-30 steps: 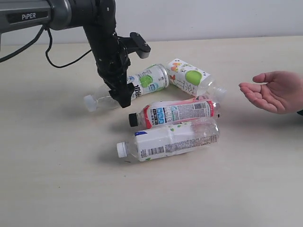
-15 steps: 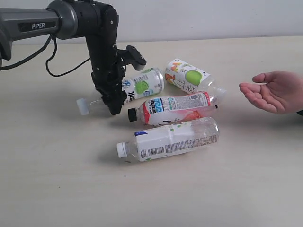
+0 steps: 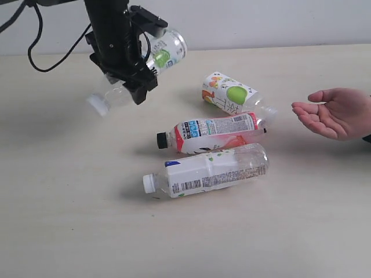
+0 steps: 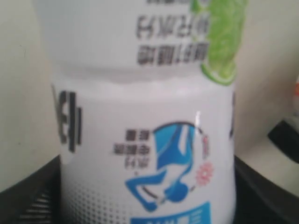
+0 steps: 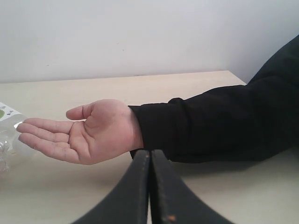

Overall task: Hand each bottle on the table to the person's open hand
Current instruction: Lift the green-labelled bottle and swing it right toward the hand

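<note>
Pale beige table (image 3: 75, 220) spreads to the left, right and near edges of the exterior view, with open surface along the whole near side and across the left. A plain light wall (image 3: 261, 23) closes the far edge.

We see three bottles lying on their sides near the middle. A green-apple-labelled bottle (image 3: 232, 95) lies farthest, a red-and-white bottle (image 3: 211, 133) with a black cap just nearer, and a white-capped bottle (image 3: 208, 171) nearest. We cannot tell whether the last two touch.

At the far left, the left gripper (image 3: 144, 61) is clamped across the body of the second apple-label bottle (image 3: 165, 49). It holds the bottle above the surface, tilted, cap down toward the left. In the left wrist view the label fills the frame between the dark fingers.

The person's open hand (image 3: 333, 113) hovers palm up at the right edge, well apart from the held bottle, with a dark sleeve (image 5: 224, 121) on the forearm. The right gripper (image 5: 149, 186) has its jaws pressed together on nothing and points toward that hand.
</note>
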Robot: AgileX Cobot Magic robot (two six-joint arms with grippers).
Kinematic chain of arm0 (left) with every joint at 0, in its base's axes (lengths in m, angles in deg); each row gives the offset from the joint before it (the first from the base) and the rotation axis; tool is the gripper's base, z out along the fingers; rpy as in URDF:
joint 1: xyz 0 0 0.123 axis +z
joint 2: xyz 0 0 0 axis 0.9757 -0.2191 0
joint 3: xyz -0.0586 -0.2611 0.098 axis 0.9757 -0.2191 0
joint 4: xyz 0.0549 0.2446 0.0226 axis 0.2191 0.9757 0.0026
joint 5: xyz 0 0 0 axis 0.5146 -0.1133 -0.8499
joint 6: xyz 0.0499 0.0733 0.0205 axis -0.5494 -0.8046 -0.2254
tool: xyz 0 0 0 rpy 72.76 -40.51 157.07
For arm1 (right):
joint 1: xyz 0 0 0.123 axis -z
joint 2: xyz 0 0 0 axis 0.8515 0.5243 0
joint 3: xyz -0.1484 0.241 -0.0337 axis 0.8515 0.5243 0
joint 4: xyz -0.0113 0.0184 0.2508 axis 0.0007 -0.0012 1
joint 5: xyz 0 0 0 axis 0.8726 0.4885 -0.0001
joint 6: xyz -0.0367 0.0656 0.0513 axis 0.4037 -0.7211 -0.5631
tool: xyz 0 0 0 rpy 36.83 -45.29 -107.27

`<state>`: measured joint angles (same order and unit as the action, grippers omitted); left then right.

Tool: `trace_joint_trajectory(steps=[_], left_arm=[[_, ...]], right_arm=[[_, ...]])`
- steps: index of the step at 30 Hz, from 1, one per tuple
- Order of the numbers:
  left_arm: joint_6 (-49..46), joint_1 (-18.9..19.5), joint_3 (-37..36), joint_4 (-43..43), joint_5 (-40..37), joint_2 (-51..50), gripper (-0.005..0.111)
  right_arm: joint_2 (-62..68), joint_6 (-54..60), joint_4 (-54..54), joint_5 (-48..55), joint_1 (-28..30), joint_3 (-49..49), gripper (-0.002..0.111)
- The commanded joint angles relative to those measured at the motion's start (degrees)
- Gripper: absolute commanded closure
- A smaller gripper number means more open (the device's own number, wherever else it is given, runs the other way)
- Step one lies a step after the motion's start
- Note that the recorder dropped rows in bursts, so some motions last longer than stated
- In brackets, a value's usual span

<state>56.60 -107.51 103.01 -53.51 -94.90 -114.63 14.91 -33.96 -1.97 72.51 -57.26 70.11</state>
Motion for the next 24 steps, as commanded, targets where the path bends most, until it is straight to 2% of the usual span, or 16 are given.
trace_joint_trajectory(steps=[1, 9, 14, 18, 21, 24], left_arm=[[7.7, -3.1, 0.2, -2.6, -0.1, 3.4, 0.107], [21.6, -15.0, 0.2, -2.6, -0.1, 5.9, 0.107], [29.2, -20.9, 0.9, -3.8, 0.4, 5.8, 0.107], [29.5, -23.1, 0.9, -14.2, 10.0, 5.7, 0.107], [29.5, -23.1, 0.9, -24.3, 18.9, 5.2, 0.107], [29.5, -23.1, 0.9, -30.1, 26.3, 4.5, 0.107]], right_arm=[[-0.3, 0.2, 0.0, -0.4, 0.2, 0.2, 0.108], [-0.3, 0.2, 0.0, -0.4, 0.2, 0.2, 0.108], [-0.3, 0.2, 0.0, -0.4, 0.2, 0.2, 0.108], [-0.3, 0.2, 0.0, -0.4, 0.2, 0.2, 0.108], [-0.3, 0.2, 0.0, -0.4, 0.2, 0.2, 0.108], [-0.3, 0.2, 0.0, -0.4, 0.2, 0.2, 0.108]])
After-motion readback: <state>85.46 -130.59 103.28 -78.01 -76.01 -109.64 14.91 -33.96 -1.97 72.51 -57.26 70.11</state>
